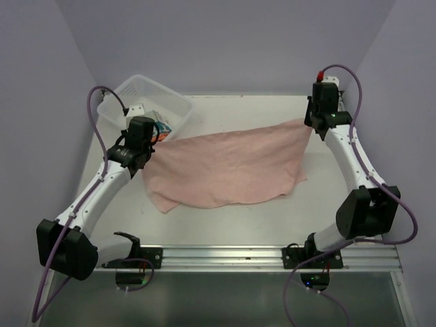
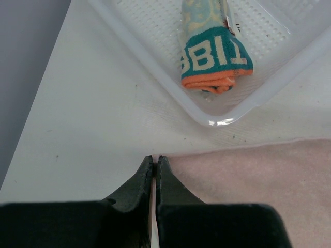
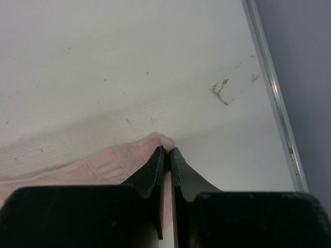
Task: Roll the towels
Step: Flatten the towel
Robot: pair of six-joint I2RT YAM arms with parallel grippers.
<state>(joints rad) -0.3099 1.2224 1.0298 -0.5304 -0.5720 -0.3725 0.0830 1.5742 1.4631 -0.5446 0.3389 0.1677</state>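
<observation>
Light and limp, the pink towel (image 1: 228,167) hangs stretched out, best held at its far corners, where the right end effector (image 3: 166,151) and, apparently, the left end effector (image 2: 154,160) pinch it.

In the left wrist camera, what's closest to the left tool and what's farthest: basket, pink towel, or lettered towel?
1. Pink towel, at the tips of the left tool, spreading right.
2. Basket, its corner just ahead, to the right.
3. Lettered towel, farthest, rolled up inside the basket.
</observation>
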